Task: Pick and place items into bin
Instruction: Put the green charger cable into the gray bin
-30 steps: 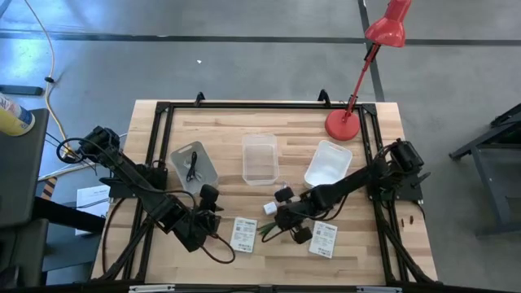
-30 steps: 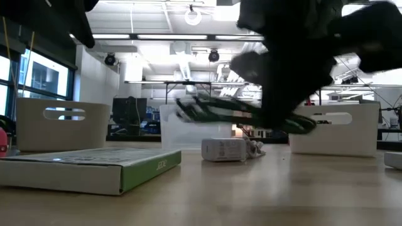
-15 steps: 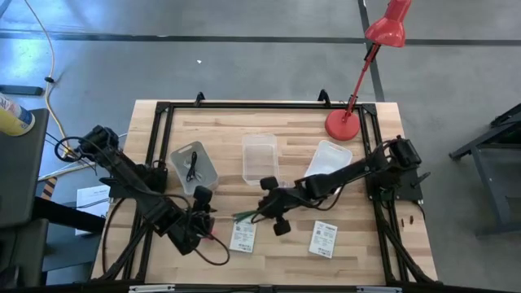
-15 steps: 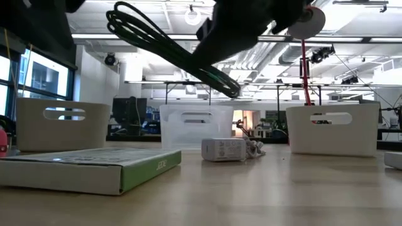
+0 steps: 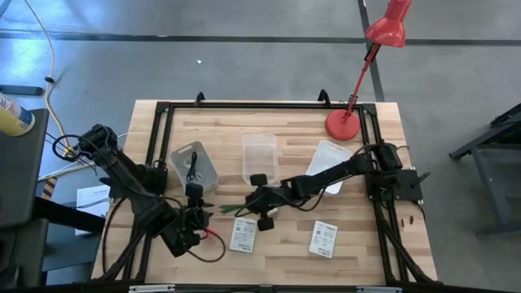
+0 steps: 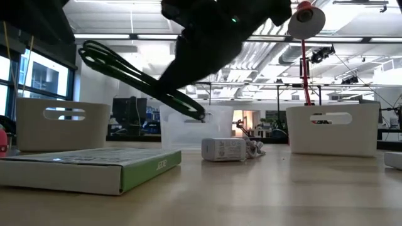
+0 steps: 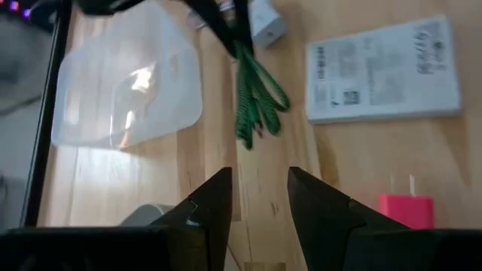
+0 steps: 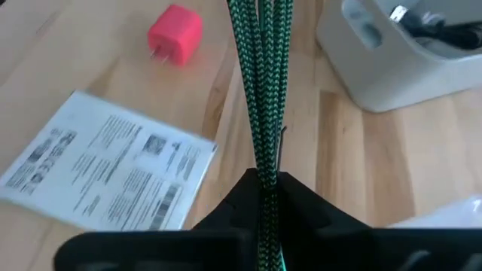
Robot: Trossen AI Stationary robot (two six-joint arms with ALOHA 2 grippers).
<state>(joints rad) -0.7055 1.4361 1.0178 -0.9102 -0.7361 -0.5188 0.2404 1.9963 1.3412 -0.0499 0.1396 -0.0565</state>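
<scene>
My right pincer point(image 5: 254, 203) was clamped on the green cable bundle point(image 8: 261, 90), held above the surface point(image 5: 285, 244) near the grey bin point(image 5: 194, 167); left pincer point(image 7: 256, 203) sat open.

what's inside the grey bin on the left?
A thin dark cable lies in the grey bin; the right wrist view shows it too. The bin wall hides part of the floor, but a whitish plug can be seen by the cable.

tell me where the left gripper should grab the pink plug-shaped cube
Across the two flat side faces of the pink plug-shaped cube, coming straight down from above. It lies flat on the wooden table, its metal prongs stick out one end, so avoid that end.
</scene>
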